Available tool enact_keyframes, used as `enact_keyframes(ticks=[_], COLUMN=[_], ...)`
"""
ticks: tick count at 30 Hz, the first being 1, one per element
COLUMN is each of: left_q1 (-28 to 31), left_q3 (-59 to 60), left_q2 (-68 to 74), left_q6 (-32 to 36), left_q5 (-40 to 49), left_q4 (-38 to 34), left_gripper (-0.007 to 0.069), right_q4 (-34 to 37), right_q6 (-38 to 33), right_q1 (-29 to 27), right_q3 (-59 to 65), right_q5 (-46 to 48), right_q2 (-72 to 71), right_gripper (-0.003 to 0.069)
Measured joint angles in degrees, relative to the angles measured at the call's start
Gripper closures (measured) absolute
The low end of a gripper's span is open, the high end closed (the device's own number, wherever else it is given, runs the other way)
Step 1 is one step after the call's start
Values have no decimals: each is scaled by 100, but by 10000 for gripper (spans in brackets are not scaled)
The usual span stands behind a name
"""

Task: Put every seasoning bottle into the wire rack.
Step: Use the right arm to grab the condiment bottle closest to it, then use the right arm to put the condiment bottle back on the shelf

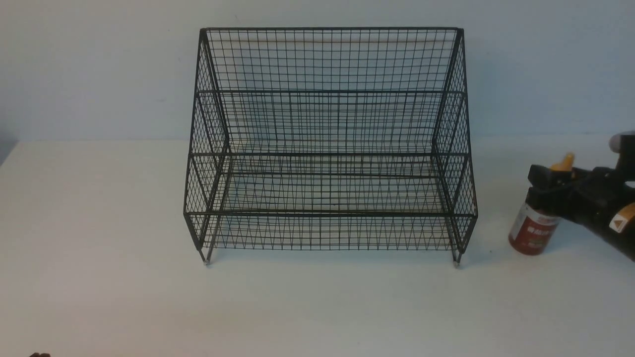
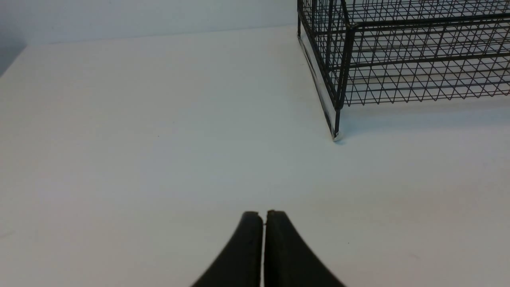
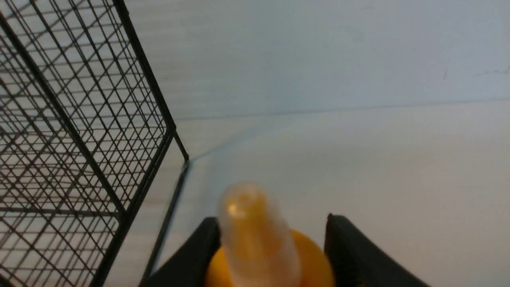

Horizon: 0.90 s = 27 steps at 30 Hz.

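The right claw has its two dark fingers on either side of the seasoning bottle, just under the pointed tip of its cap; whether they grip it firmly or only flank it, I cannot tell. Both fingers are matte black and blunt, and they look soft-edged and blurred in the right wrist view.

Off to the left of that claw stands the wire rack, well apart from the bottle. It is black metal wire, thin and stiff, with square grid on its tall back, slanting diamond mesh on its sloped sides, and two stepped tiers edged by thicker rods. Its short feet rest on the table, a smooth, pale surface with a dull sheen. Behind the claw and rack rises a plain bluish-white wall.

The bottle is small, rounded and clear, dark red inside, with a red label carrying white characters. Its yellow-orange cap tapers to a narrow nozzle, translucent and paler around the tip. The body extends below the claw and leans slightly, its base near the tabletop.

The left claw, far from the bottle, is closed, its slim dark fingertips together over the table.
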Motion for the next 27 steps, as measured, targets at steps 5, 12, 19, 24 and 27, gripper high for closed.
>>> enact_keyframes(ticks=[5,12,19,24,27], left_q1=[0,0,0,0,0], left_q3=[0,0,0,0,0], left_q2=[0,0,0,0,0], left_q6=[0,0,0,0,0], left_q5=[0,0,0,0,0], left_q4=[0,0,0,0,0], left_gripper=[629,629,629,629,629], right_q4=[-379,-641,-1281,-3148,-4373], right_q6=[83,247,1504,3549,4556], right_q1=[0,10,18,130,387], right_q3=[0,3,-160,-815,-1247], right_q5=[251,813,1102,1116,1074], right_q2=[-242,-1788,-3374,-3561,-3465], right_gripper=[379,379,379,379,379])
